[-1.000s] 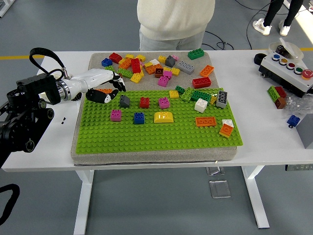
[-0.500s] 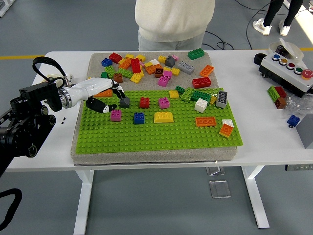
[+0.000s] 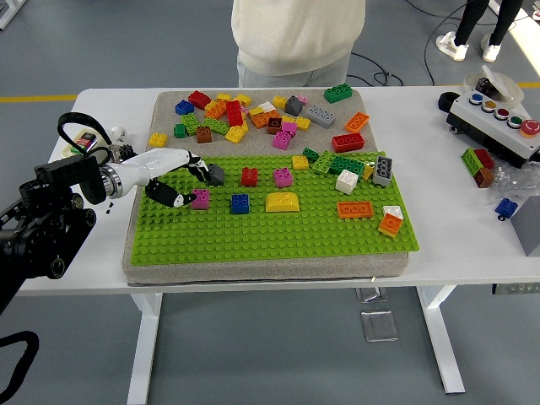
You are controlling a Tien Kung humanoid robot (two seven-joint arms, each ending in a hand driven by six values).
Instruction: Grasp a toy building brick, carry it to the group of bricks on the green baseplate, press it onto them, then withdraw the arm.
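Left hand (image 3: 173, 179) extended, fingers (image 3: 196, 171) spread.

Green studded baseplate (image 3: 253, 236): near half lying open. Left hand (image 3: 173, 181) sitting just beside, possibly touching, small pink brick (image 3: 201, 199) and dark grey brick (image 3: 216, 175). Loose multicoloured brick pile (image 3: 270, 114) crowding the far edge.

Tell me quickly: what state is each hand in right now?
Left hand: fingers spread over the green baseplate, holding nothing, tips near a magenta brick.
Right hand: not in view.
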